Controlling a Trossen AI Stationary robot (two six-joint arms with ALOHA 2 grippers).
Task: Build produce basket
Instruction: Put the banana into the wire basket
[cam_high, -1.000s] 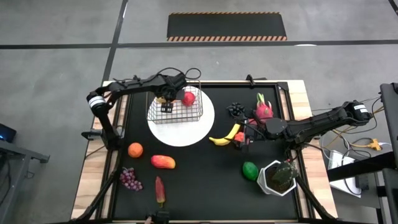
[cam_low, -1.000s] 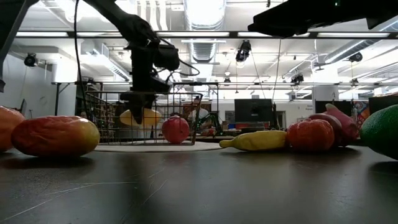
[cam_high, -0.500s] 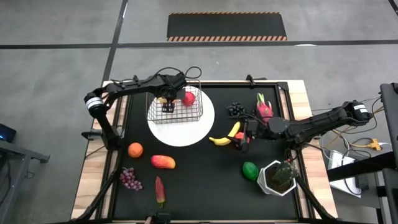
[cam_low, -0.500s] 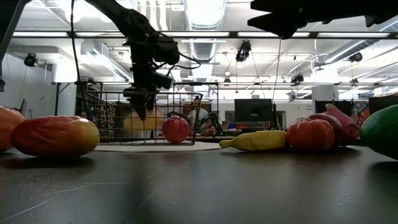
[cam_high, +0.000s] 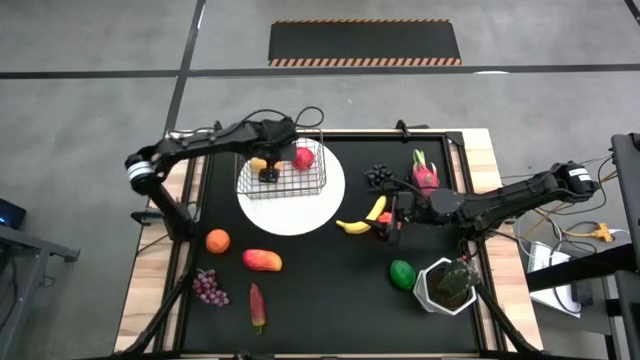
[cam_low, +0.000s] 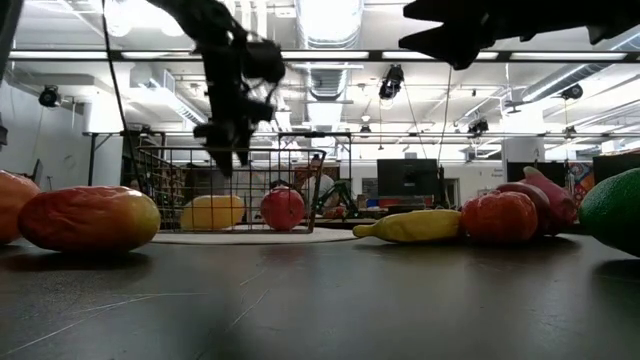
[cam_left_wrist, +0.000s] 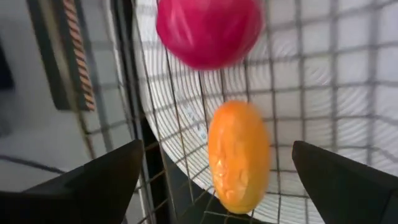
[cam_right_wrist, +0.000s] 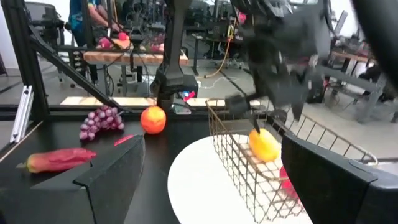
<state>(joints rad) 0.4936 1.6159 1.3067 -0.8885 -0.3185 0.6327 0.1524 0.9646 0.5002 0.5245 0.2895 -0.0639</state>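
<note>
The wire basket (cam_high: 282, 172) stands on a round white plate (cam_high: 305, 212). In it lie a red apple (cam_high: 302, 157) and a yellow-orange fruit (cam_high: 259, 163), both resting on the basket floor (cam_left_wrist: 239, 155). My left gripper (cam_high: 268, 174) hangs open partly inside the basket, over the yellow-orange fruit (cam_low: 212, 212) and clear of it (cam_low: 225, 150). My right gripper (cam_high: 393, 213) is open and raised above a banana (cam_high: 362, 218) and a second red apple (cam_high: 385, 226); nothing shows between its fingers (cam_right_wrist: 211, 180).
On the black mat lie an orange (cam_high: 217, 240), a mango (cam_high: 262, 260), purple grapes (cam_high: 208, 287), a chilli (cam_high: 257, 305), a lime (cam_high: 402, 272), a dragon fruit (cam_high: 424, 176) and dark grapes (cam_high: 378, 176). A potted plant (cam_high: 447, 285) stands near the right arm.
My left gripper has risen from low inside the basket, but its fingertips are still below the rim. The yellow-orange fruit that was up at the fingers has dropped and now lies on the basket floor beside the red apple.
</note>
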